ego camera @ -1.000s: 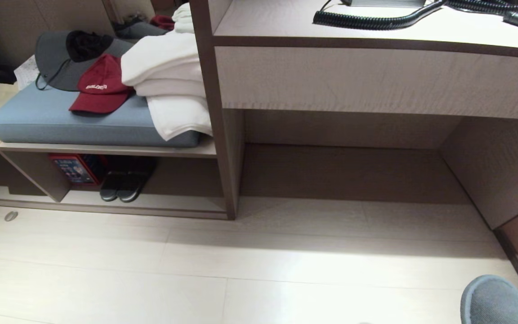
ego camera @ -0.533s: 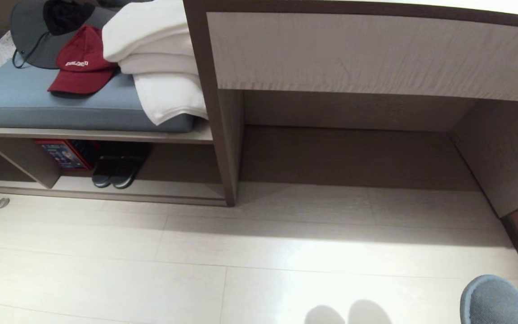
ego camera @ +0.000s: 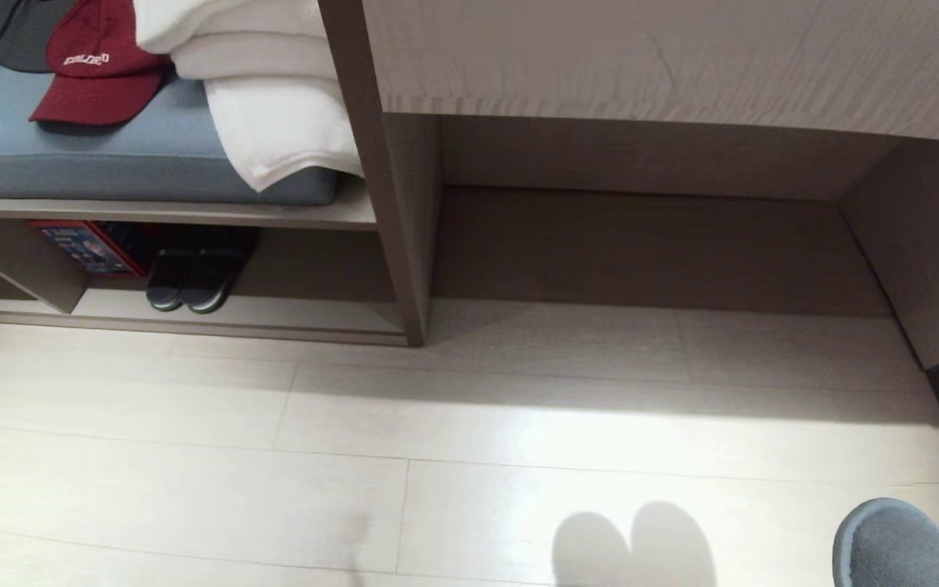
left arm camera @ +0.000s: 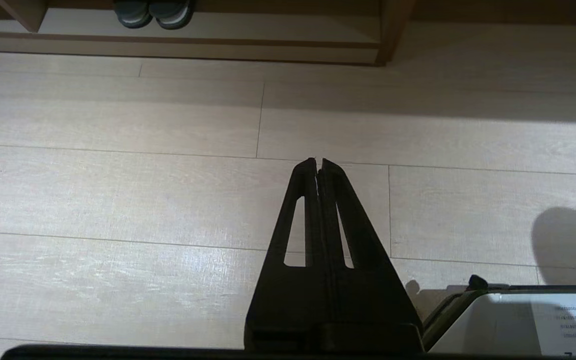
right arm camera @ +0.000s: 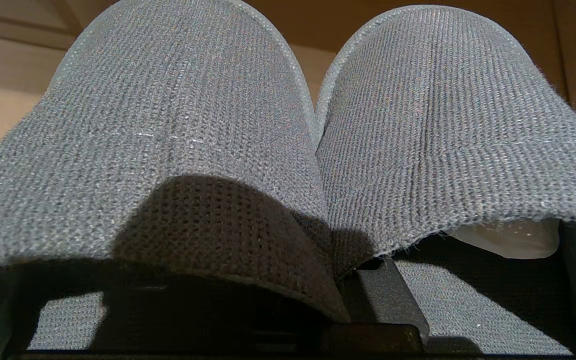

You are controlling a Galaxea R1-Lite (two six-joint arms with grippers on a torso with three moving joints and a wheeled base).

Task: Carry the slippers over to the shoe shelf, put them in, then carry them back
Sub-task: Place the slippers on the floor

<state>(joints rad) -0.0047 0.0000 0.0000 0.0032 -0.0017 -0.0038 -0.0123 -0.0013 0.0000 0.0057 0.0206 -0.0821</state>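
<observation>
Pale wood-plank floor (ego camera: 192, 456) runs up to a beige built-in unit; the right gripper (right arm camera: 368, 295) is clenched on the slippers (right arm camera: 288, 125), held side by side above the floor at the head view's lower right corner, their rounded toes and long axes pointing away from the wrist toward the unit; the left gripper (left arm camera: 318, 165) hangs with fingers pressed together, holding nothing; across the floor, the shoe shelf (ego camera: 290, 314) holds dark shoes (ego camera: 188, 281).
</observation>
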